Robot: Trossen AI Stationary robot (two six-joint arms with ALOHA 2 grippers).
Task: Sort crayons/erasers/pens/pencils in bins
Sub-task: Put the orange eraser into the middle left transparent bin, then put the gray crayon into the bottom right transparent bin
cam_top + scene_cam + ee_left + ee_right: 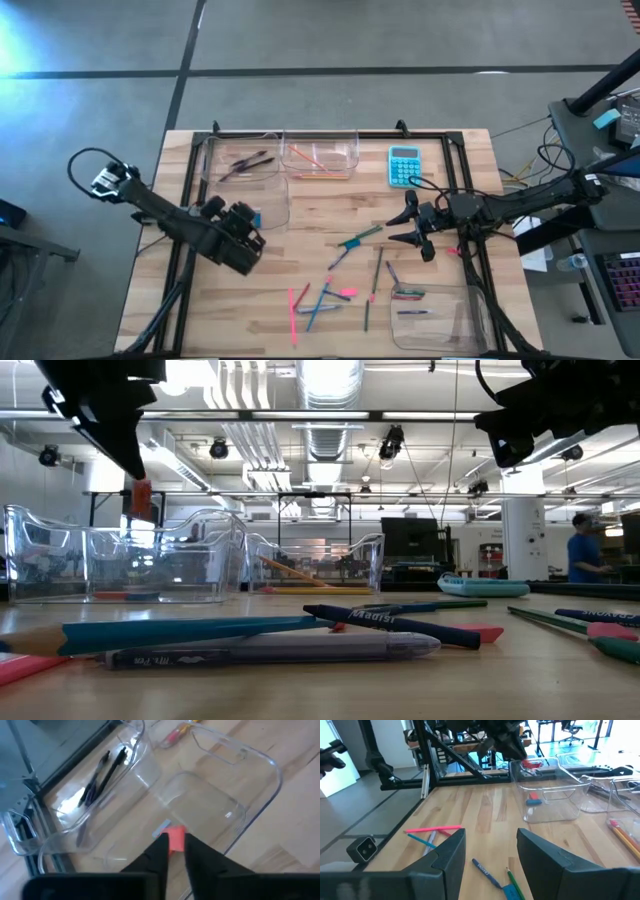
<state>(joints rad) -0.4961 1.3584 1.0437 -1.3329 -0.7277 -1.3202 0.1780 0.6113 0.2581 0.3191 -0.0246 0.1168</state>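
My left gripper (pixel 175 847) hangs over a clear bin (pixel 235 815) on the table's left side, shut on a small pink-red eraser (pixel 175 840). In the low view the eraser (pixel 141 498) shows just under the dark fingers, above the bin (pixel 120 565). A blue eraser (pixel 534 800) lies on this bin's floor. My right gripper (pixel 490 850) stands open and level above the table's right middle, with nothing between its fingers. Loose pens, pencils and crayons (pixel 335 290) lie on the wood near the front. My left gripper pinches the eraser between its two fingertips (pixel 159 845), by its upper part. The fingers slant down from the table's near left. The eraser stands out past the tips, lifted clear above the bin's floor.
Two more bins stand at the far edge, one with dark pens (pixel 245 160), one with pink and yellow sticks (pixel 320 158). Another bin (pixel 440 315) sits at the near right. A turquoise calculator (pixel 404 165) lies at the far right. A black frame (pixel 330 133) borders the table.
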